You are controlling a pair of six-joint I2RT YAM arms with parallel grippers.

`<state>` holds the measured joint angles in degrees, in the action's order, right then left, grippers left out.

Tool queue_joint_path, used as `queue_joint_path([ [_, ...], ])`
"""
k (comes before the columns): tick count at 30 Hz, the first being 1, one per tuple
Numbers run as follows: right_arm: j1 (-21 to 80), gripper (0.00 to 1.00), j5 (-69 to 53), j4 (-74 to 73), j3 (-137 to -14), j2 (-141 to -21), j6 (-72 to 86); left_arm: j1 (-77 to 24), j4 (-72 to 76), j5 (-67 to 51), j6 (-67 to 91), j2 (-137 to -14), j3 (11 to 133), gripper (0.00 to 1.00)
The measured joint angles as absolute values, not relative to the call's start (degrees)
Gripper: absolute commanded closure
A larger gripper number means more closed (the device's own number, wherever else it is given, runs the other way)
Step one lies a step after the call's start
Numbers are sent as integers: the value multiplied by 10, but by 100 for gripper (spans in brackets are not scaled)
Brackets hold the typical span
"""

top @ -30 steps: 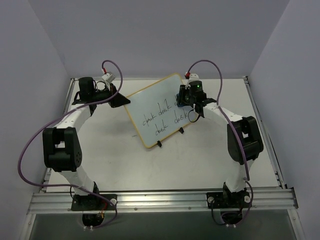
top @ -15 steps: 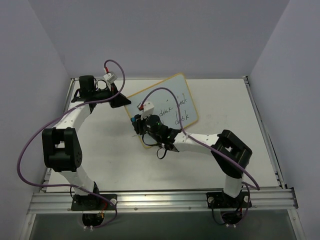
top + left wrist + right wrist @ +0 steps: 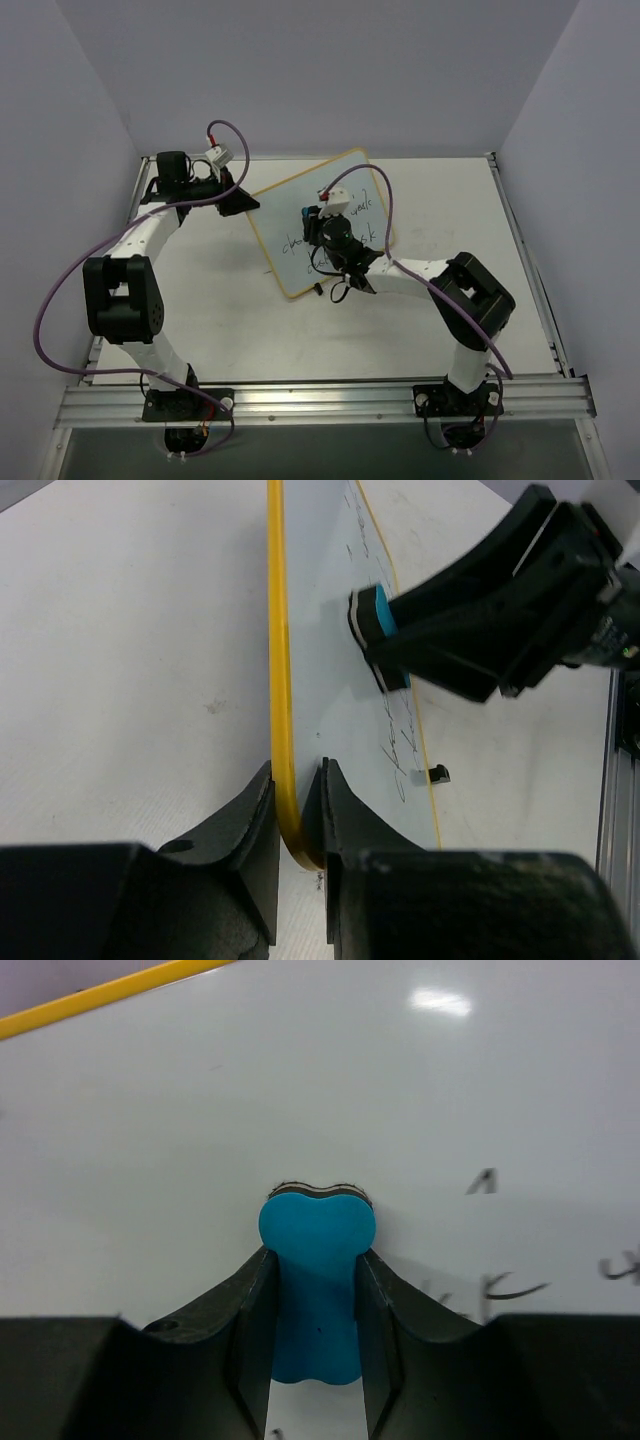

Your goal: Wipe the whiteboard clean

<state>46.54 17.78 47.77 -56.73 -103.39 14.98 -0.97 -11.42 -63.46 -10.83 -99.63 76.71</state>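
Note:
The whiteboard [image 3: 335, 185], white with a thin yellow frame, stands tilted on the table, propped on a small black clip foot [image 3: 318, 290]. Black handwriting [image 3: 296, 243] remains on its lower part. My left gripper [image 3: 247, 203] is shut on the board's left corner, its jaws clamped on the yellow frame [image 3: 281, 680]. My right gripper [image 3: 310, 220] is shut on the blue bone-shaped eraser [image 3: 317, 1250], whose felt face presses flat against the whiteboard [image 3: 200, 1110] near its middle. The left wrist view shows the eraser [image 3: 381, 610] touching the board's face.
The white table [image 3: 450, 200] is walled by light panels at the back and sides. A metal rail [image 3: 320, 400] runs along the near edge by the arm bases. Purple cables [image 3: 60, 290] loop over both arms.
My right gripper carried the eraser from the board's right edge down to its lower left, then back up to the middle. Some writing has gone. The left gripper kept its hold.

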Motion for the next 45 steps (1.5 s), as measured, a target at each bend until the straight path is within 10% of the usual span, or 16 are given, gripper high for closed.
queue_joint_path([
  [12,329,100,167,495,-548,-1024,133,-9,-136,-630,-110,-997,771,98],
  [28,583,100,176,542,-555,-1068,133,-10,-149,-645,-129,-997,779,98],
  [45,482,100,223,596,-521,-1053,136,-10,-148,-632,-126,-997,779,98],
])
